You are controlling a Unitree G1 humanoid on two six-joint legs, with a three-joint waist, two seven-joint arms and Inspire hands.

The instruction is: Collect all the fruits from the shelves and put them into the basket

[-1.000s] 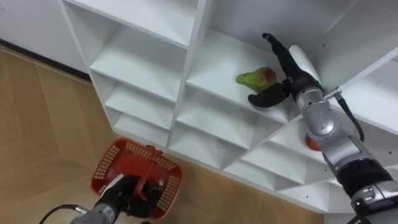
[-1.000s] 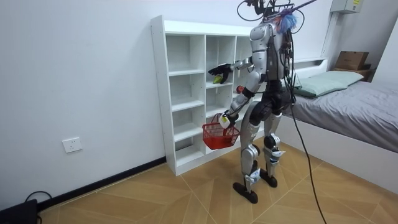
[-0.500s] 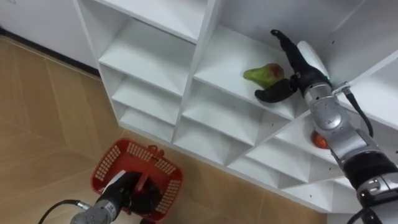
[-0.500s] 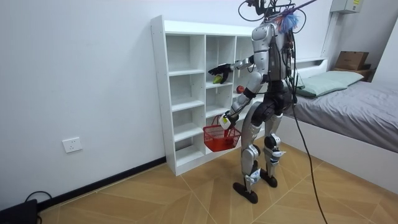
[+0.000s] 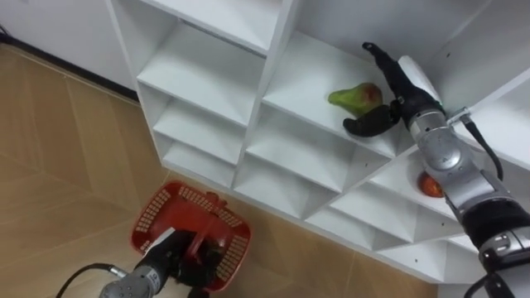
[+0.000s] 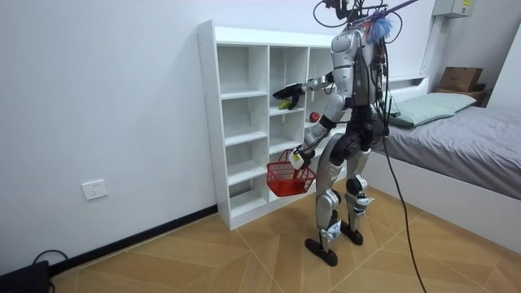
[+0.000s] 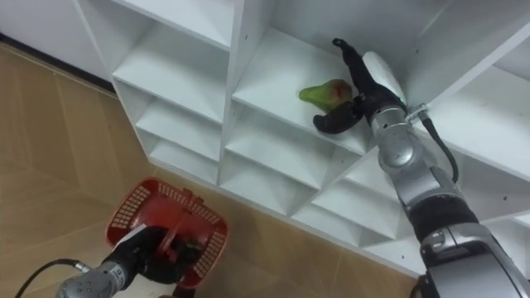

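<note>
While the red basket (image 5: 172,209) is held low at near left by the left hand (image 5: 180,260), fingers curled round its handle, the right hand (image 5: 397,95) is extended into a middle compartment of the white closet (image 5: 207,83). That hand is spread: fingers straight, thumb splayed below, cupped just right of the green-red pear (image 5: 354,96). Contact cannot be told. The pear is lying on that shelf. A red fruit (image 5: 429,185) is seen one compartment lower right, partly hidden by the forearm. The robot is stood upright close before the closet.
</note>
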